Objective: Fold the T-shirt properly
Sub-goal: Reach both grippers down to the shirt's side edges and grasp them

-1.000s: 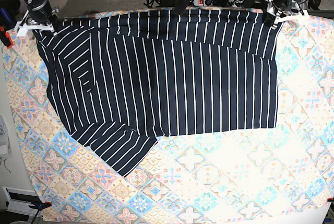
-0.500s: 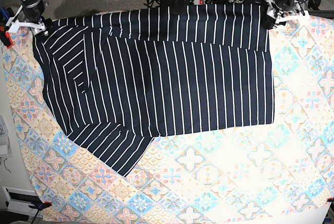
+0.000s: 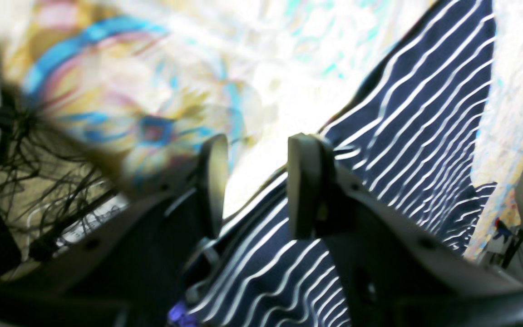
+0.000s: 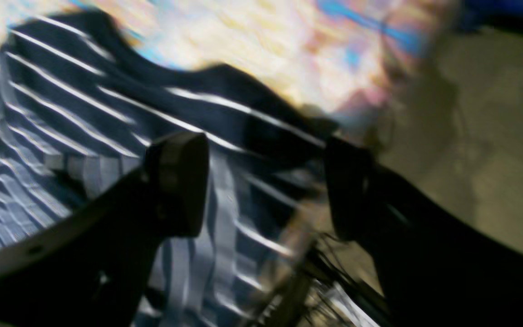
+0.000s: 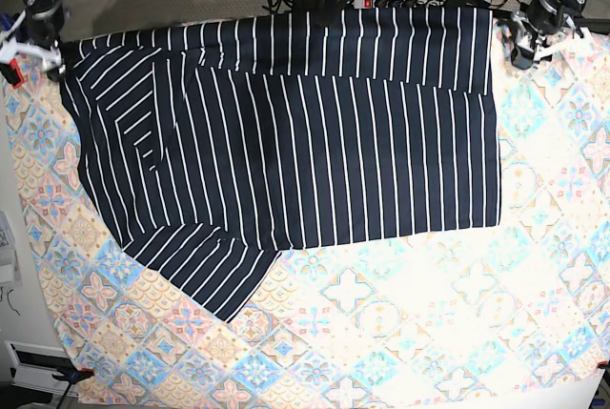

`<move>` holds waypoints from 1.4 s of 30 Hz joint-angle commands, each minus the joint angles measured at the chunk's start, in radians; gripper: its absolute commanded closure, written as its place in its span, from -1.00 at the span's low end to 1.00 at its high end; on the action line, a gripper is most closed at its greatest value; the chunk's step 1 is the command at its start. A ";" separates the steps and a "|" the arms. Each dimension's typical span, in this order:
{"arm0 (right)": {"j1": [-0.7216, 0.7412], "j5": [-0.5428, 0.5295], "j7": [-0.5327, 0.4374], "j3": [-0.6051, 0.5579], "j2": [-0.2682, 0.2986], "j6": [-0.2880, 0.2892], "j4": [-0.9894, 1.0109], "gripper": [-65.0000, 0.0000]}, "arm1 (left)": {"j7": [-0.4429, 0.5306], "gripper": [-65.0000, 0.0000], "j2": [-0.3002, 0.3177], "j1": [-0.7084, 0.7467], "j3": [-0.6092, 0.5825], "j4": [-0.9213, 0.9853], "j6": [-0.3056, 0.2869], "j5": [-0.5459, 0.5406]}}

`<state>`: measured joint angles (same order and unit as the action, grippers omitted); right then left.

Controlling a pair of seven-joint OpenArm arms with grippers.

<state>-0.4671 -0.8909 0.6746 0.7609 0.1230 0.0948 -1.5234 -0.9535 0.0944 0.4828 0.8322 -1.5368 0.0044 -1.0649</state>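
The T-shirt (image 5: 286,132) lies spread flat across the upper half of the base frame on the patterned tablecloth (image 5: 400,323), one sleeve angling down toward the lower left. At upper right the left gripper (image 5: 530,39) sits just off the shirt's corner, jaws parted on nothing. At upper left the right gripper (image 5: 29,42) gapes wide beside the other corner, nothing held.
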 commanded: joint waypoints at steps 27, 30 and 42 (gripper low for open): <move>0.390 0.476 -0.002 -0.533 0.070 0.010 -0.009 -0.19 | 0.017 0.31 0.078 -0.505 -0.221 0.019 -0.008 0.417; 0.423 0.479 -0.002 -0.541 0.068 0.010 0.024 -0.19 | 0.018 0.31 0.084 -0.597 -0.218 0.140 -0.008 0.466; 0.449 0.479 -0.003 -0.541 0.068 0.010 0.059 -0.19 | 0.152 0.31 0.109 -0.827 -0.225 0.477 -0.008 0.656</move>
<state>-0.0353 -0.4042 0.6933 0.2165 0.1802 0.1005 -1.4467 -0.8200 0.1875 -0.3141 0.6086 -1.0447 0.0036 -0.4011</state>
